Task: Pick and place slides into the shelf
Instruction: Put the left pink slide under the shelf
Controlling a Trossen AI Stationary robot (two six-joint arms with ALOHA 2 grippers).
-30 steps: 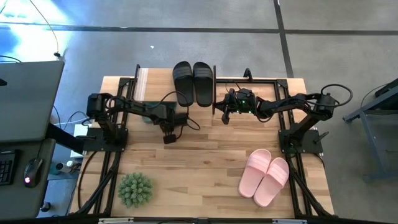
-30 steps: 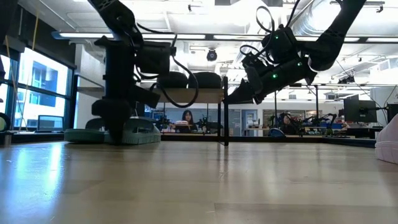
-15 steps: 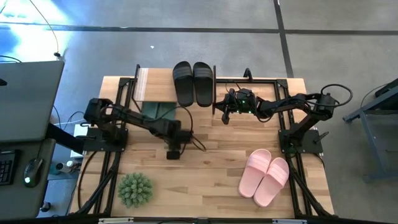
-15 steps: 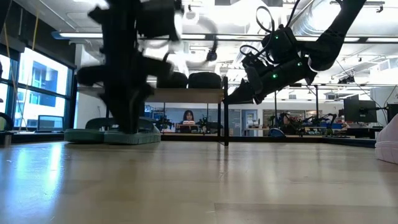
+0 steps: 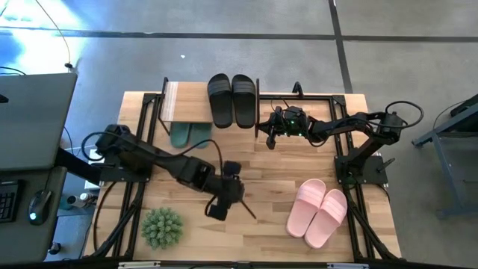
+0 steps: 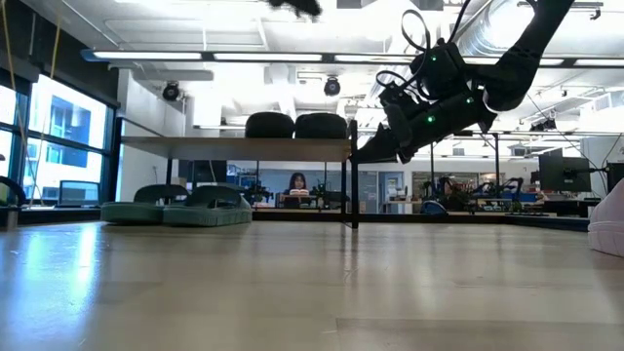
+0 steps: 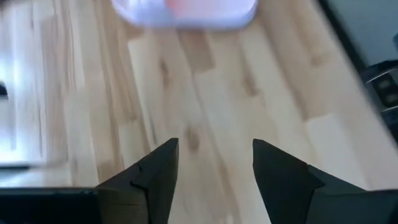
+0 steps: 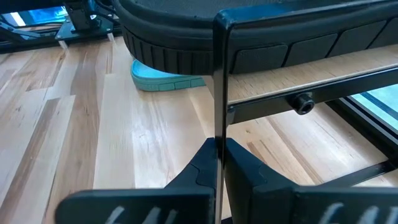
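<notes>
I judged two pairs done: on the shelf (image 5: pixel 171 101) at the table's far edge the black slides (image 5: pixel 231 99) sat on top, green slides (image 5: pixel 190 134) beneath. Pink slides (image 5: pixel 318 211) waited near-right. My left gripper (image 5: pixel 218 211) hung spread, empty; right gripper (image 5: pixel 268 140) pinched the shelf's post.

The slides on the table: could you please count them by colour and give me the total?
Black slides: 2, on the shelf top board
Dark green slides: 2, under the shelf's top board
Pink slides: 2, on the bare tabletop
Total: 6 slides
</notes>
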